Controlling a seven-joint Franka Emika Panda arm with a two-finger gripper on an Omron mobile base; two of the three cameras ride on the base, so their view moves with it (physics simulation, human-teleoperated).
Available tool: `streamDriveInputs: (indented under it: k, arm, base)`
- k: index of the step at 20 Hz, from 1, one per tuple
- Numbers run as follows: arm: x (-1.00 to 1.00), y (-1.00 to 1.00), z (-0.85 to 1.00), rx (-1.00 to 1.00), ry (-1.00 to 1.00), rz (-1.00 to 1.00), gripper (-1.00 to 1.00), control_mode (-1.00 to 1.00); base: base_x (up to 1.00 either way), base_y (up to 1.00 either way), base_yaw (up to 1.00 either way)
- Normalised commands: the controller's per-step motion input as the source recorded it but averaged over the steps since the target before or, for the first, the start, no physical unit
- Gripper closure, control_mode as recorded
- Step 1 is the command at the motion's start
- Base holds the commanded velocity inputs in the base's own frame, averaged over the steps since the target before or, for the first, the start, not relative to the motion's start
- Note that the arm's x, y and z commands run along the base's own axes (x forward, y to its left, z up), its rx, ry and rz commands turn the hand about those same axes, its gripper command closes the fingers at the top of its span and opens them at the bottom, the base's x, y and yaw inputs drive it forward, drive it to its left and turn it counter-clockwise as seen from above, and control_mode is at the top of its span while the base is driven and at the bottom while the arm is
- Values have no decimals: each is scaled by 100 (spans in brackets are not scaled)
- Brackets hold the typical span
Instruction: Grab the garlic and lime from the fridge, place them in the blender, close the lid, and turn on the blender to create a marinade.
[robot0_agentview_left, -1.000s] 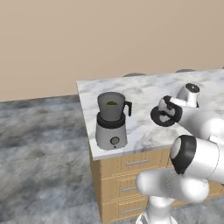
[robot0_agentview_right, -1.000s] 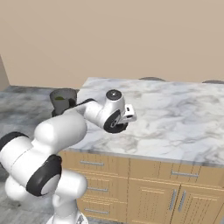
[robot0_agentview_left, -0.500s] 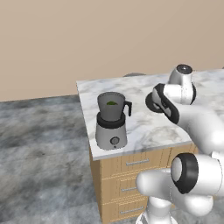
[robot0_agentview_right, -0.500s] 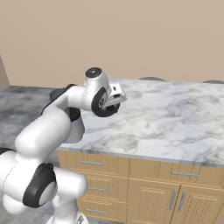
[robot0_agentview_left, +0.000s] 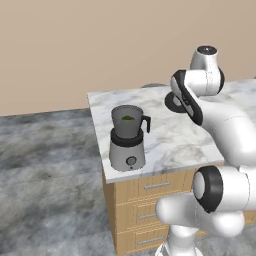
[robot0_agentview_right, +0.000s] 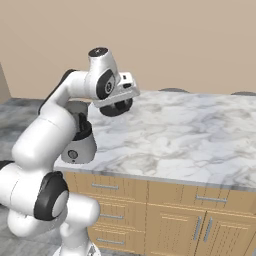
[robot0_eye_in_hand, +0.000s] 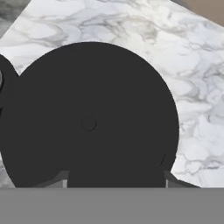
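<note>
The black round lid (robot0_agentview_right: 116, 107) hangs above the marble counter with my gripper (robot0_agentview_right: 118, 100) shut on it from above. In the hand view the lid's (robot0_eye_in_hand: 89, 122) flat face covers most of the picture, and my gripper's (robot0_eye_in_hand: 116, 181) tips rise at its lower edge. The blender (robot0_agentview_left: 129, 141) stands at the counter's front left corner, its jar open at the top. Something green, the lime (robot0_agentview_left: 128, 118), lies inside the jar. The lid (robot0_agentview_left: 174, 103) sits to the right of the jar and a little behind it. The garlic is hidden and the fridge is out of view.
The marble counter (robot0_agentview_right: 190, 135) stretches wide to the right over wooden drawers (robot0_agentview_right: 115, 200) and cabinet doors. My own arm covers part of the blender (robot0_agentview_right: 80, 148) in the right base view. Grey floor lies left of the counter, a tan wall behind.
My arm has risen and swung left along the counter, carrying the lid closer to the blender. The blender has not moved.
</note>
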Motion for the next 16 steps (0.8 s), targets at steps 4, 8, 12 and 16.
streamDriveInputs:
  k: [4, 8, 12, 16]
  arm:
    - [-10, 18, -1, 3, -5, 0, 100, -100]
    - [0, 67, 0, 5, 0, 0, 100, -100]
    - [0, 89, 0, 4, 1, 0, 100, -100]
    - [4, 98, 0, 1, 0, 0, 100, -100]
  base:
    - [0, 0, 0]
    - [0, 0, 0]
    - [0, 0, 0]
    - [0, 0, 0]
